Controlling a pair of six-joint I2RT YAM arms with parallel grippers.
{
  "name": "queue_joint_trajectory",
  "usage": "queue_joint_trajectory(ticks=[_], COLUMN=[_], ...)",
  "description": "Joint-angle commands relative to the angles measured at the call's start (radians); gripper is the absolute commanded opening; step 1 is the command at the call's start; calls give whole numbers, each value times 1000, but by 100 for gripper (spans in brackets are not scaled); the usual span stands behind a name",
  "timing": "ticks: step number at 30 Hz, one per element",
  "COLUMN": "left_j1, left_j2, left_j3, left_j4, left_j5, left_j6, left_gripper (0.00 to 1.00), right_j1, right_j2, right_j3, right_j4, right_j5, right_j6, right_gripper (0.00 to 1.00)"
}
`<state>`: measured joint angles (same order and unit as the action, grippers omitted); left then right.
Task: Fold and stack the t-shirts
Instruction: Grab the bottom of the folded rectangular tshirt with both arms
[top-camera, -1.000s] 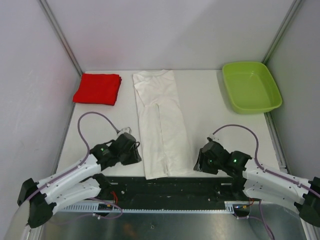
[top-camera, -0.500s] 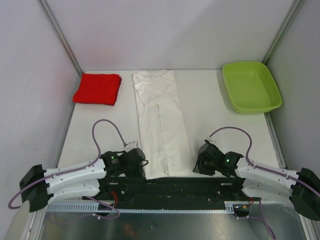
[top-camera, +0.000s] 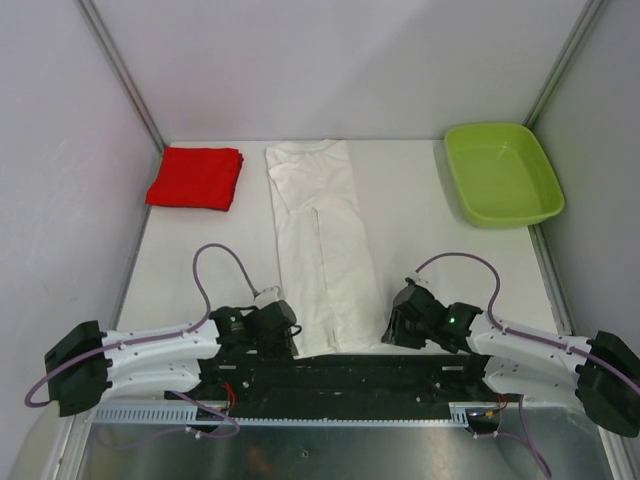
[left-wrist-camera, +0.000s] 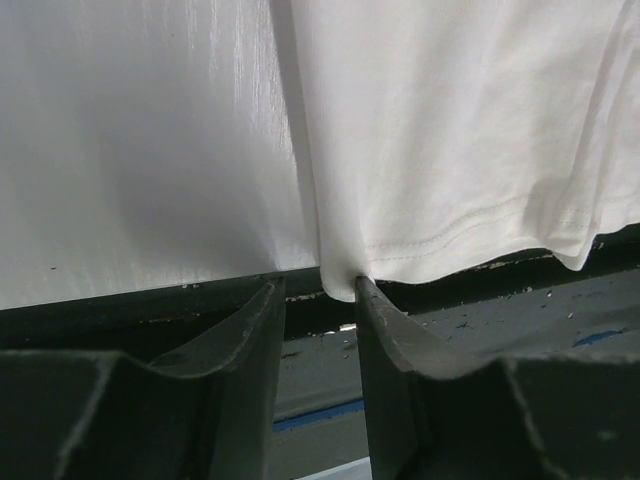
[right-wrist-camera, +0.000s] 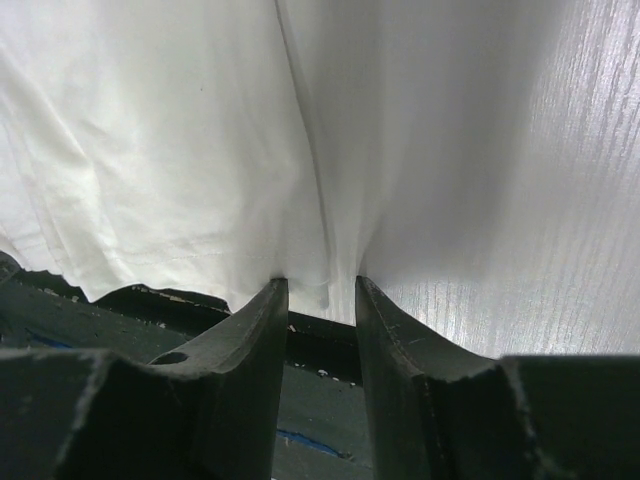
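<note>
- In the top view the tips of the left fingers (left-wrist-camera: 250, 340) and the right fingers (right-wrist-camera: 250, 340) show only small and dark beside their own wrist housings, so their state is read from the wrist views only.
- The outer ends of the left arm (top-camera: 150, 350) and the right arm (top-camera: 530, 345) are partly cut off at the picture's sides.
- In both wrist views only the near hem of the white t-shirt (top-camera: 325, 240) is seen, and its far end is cut off at the top.
- Only a plain white face of this t-shirt is shown; the underside is hidden against the desk (top-camera: 420, 220).
- The layers of the red t-shirt (top-camera: 195, 178) cannot be counted.
- Two t-shirts are counted. The white one is laid as a long narrow strip down the middle of the desk, its hem at the dark near edge. The red one is folded into a compact square at the far left corner, well apart from it.
- One lime-green tray (top-camera: 455, 185) is seen at the far right corner.
- Two arms are counted, with two fingers each.
- The left fingers are held slightly parted, with the hem's left corner just at the gap and not clamped.
- The right fingers are likewise parted at the hem's right corner, where the cloth is creased toward the gap.
</note>
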<state>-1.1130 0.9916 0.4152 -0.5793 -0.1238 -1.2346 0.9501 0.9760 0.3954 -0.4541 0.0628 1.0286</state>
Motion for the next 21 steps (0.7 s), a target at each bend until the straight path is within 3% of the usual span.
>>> queue_joint_trajectory(ticks=[1, 9, 15, 21], left_j1=[-10, -12, -12, -11], left_j2=[-25, -140, -150, -102], left_j3=[-23, -50, -77, -77], left_j4=[49, 51, 53, 52], left_j5=[4, 40, 47, 26], left_j6=[-42, -59, -76, -90], left_gripper=[38, 29, 41, 43], right_j1=[9, -5, -5, 1], right_j2=[-13, -153, -64, -8], right_j3=[-11, 19, 26, 52], right_j4=[-49, -151, -96, -79], right_j5=[16, 28, 13, 26], right_j6=[15, 22, 3, -3], right_gripper=[38, 39, 41, 42])
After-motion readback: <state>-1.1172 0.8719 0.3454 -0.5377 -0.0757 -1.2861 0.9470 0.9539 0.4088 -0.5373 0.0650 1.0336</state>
